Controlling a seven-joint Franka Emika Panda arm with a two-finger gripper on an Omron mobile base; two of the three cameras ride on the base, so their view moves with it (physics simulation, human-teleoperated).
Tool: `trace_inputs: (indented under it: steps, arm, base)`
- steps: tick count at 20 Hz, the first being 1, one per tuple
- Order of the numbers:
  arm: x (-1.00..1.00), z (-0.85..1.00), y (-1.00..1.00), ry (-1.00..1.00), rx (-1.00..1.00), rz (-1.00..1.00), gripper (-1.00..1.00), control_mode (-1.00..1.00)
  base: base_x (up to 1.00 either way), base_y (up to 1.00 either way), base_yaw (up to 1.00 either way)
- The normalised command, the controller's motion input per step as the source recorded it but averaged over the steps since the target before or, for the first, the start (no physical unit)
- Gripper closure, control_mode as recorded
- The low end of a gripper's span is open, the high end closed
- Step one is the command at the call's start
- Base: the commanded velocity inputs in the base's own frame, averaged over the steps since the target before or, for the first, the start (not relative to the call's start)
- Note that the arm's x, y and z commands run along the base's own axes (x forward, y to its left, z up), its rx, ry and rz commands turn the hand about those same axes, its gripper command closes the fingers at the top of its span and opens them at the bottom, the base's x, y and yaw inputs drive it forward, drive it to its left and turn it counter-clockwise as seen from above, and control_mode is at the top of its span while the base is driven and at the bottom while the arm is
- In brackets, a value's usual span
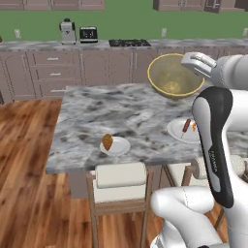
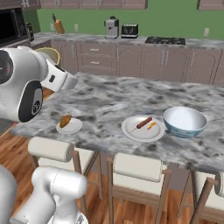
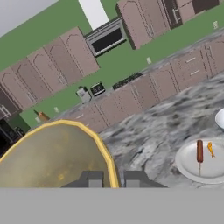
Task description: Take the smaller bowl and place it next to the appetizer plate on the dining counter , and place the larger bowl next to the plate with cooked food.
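My gripper (image 3: 113, 179) is shut on the rim of the smaller bowl (image 3: 52, 157), a plain olive-tan bowl with a yellowish inside. The smaller bowl (image 1: 174, 76) hangs tilted in the air close to me, short of the dining counter's near edge. The appetizer plate (image 1: 115, 145) with its brown wedge lies near the counter's front edge. To its right lies the plate with cooked food (image 2: 142, 128), and the larger bowl (image 2: 185, 121), white with a blue pattern, stands just right of that plate. The arm hides part of the smaller bowl (image 2: 49, 54) in the right base view.
Stools with cream cushions (image 1: 120, 175) stand along the dining counter's near side. A back counter (image 2: 144, 41) carries a stove, a toaster and a coffee machine. Wooden floor (image 1: 24, 160) lies left of the island.
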Motion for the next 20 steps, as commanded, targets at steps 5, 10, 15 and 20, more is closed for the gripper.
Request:
trace_inputs:
  steps: [5,10,15,20]
  arm:
    - [0.0,0.0,0.0,0.0,0.0,0.0,1.0,1.0]
    - [0.0,0.0,0.0,0.0,0.0,0.0,1.0,1.0]
    - [0.08,-0.35,0.01,0.06,-0.04,-0.04,1.0,-1.0]
    - [0.12,-0.68,0.0,0.19,0.0,-0.05,1.0,-1.0]
  base:
    - [0.6,0.0,-0.03]
    - [0.52,0.06,-0.03]
    - [0.06,0.03,-0.01]
    - [0.0,0.0,0.0]
